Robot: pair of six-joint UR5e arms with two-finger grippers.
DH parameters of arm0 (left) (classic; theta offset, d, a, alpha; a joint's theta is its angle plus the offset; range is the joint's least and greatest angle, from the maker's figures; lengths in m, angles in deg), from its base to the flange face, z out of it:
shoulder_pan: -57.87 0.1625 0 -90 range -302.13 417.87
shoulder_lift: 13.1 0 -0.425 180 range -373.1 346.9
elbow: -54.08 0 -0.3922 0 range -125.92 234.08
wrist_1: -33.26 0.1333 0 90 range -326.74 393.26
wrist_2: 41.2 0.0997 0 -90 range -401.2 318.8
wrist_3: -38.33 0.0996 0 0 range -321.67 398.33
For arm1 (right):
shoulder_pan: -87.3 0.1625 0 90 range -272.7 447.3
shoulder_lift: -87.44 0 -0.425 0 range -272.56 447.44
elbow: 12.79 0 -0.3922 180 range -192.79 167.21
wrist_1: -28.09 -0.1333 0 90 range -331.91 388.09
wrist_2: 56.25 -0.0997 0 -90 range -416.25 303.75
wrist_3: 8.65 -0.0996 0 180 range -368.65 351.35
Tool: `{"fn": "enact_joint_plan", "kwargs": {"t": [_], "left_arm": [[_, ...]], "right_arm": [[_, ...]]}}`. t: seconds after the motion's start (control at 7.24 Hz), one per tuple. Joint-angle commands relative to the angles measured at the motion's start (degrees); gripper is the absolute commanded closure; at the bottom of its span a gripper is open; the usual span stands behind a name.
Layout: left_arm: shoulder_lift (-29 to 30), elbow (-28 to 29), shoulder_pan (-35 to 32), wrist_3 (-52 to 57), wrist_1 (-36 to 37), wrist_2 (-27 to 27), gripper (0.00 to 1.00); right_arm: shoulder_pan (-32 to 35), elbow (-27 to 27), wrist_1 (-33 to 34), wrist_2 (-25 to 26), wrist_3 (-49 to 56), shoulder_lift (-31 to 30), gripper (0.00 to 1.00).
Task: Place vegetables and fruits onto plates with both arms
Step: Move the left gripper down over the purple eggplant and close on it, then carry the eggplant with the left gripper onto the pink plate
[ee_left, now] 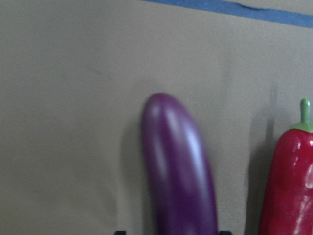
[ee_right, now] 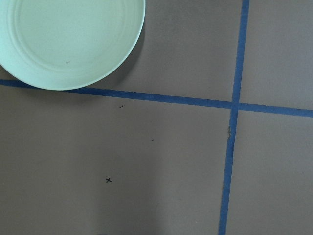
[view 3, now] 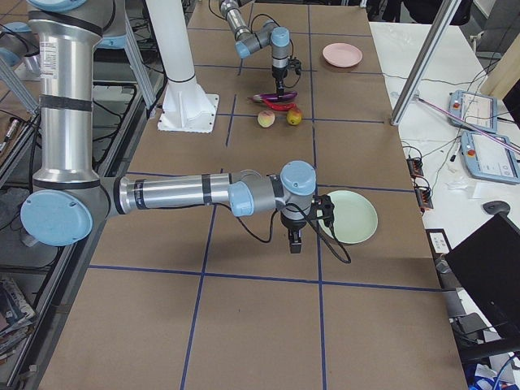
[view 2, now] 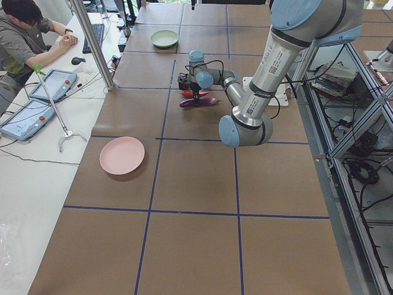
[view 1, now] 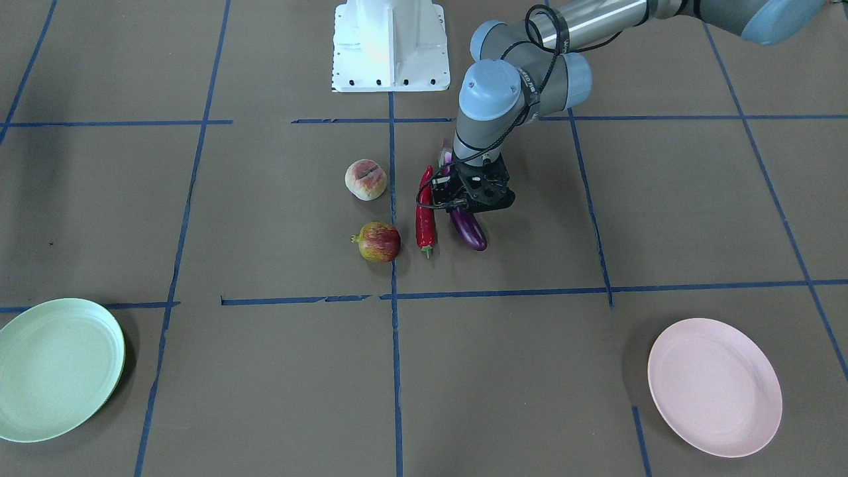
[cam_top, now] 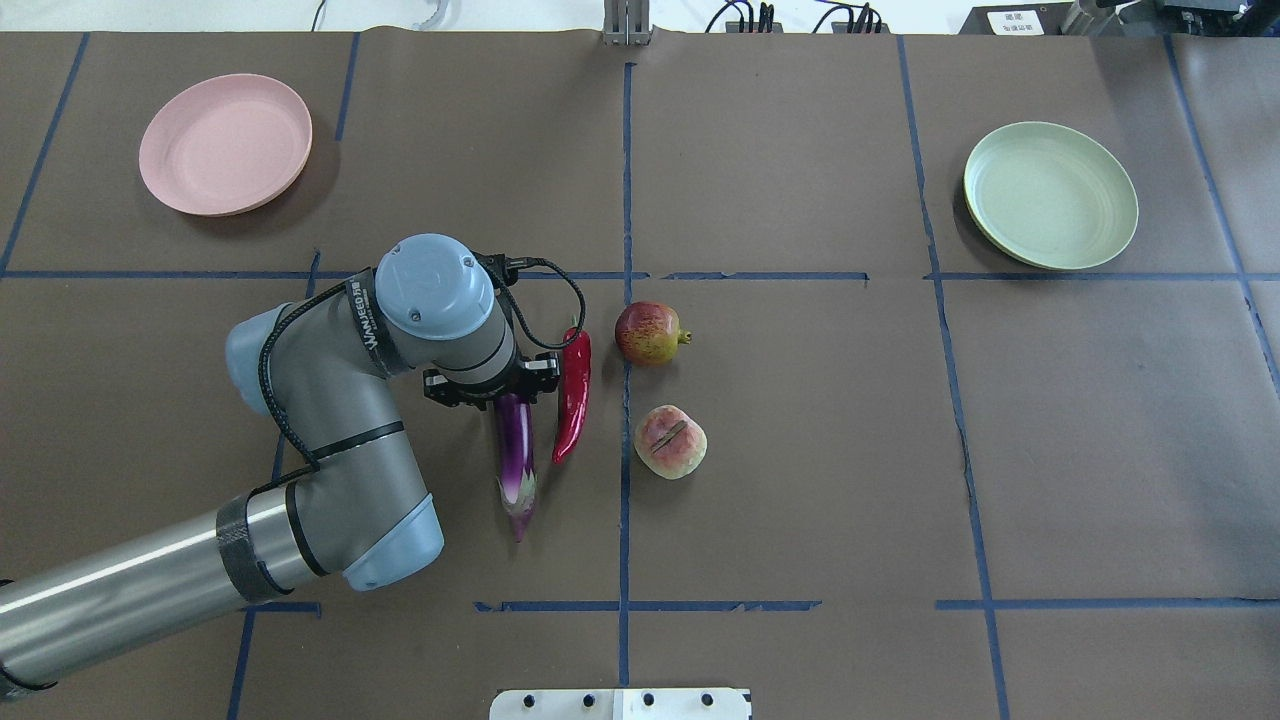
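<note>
The purple eggplant (cam_top: 516, 450) lies on the table next to the red chili (cam_top: 574, 400). My left gripper (cam_top: 505, 392) is low over the eggplant's middle, jaws open on either side of it; the left wrist view shows the eggplant (ee_left: 181, 166) with the chili (ee_left: 288, 186) beside it. The peach (cam_top: 670, 441) and the pomegranate (cam_top: 648, 334) lie just right of the chili. The pink plate (cam_top: 225, 143) and the green plate (cam_top: 1050, 195) are both empty. My right gripper (view 3: 294, 244) hovers beside the green plate (view 3: 349, 217); it is open.
The white base block (cam_top: 620, 703) stands at the table's near edge. Blue tape lines cross the brown table cover. A seated operator (view 2: 24, 31) and tablets are at a side desk beyond the table's left end.
</note>
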Motion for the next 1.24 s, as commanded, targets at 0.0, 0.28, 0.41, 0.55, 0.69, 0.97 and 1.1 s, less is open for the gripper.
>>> {"fn": "enact_joint_plan", "kwargs": {"t": [0.0, 0.28, 0.41, 0.55, 0.69, 0.97, 1.1], "left_arm": [[0.07, 0.24, 0.19, 0.06, -0.04, 0.00, 0.37], [-0.27, -1.07, -0.59, 0.15, 0.66, -0.26, 0.91], [-0.62, -2.12, -4.52, 3.11, 0.84, -0.96, 0.95], [-1.50, -2.39, -9.51, 8.01, 0.84, -4.27, 0.95], [-2.29, -1.61, -16.44, 11.28, 0.84, -7.44, 0.95], [-1.78, 9.22, -27.97, 25.02, 0.41, -13.33, 0.98], [0.75, 16.95, -31.94, 30.85, 0.14, -13.53, 0.98]], "right_arm": [[0.00, 0.06, 0.00, 0.00, 0.00, 0.00, 0.00], [0.00, -0.03, 0.00, 0.00, 0.00, 0.00, 0.00], [0.00, 0.06, 0.00, 0.00, 0.00, 0.00, 0.00], [0.00, 0.06, 0.00, 0.00, 0.00, 0.00, 0.00], [-0.09, 0.06, 0.00, -0.09, -0.09, 0.00, 0.00], [-1.83, 0.06, 0.00, -0.09, -1.66, 0.87, 0.00], [-2.72, 0.23, 0.00, -0.09, -2.71, 1.66, 0.00]]}}
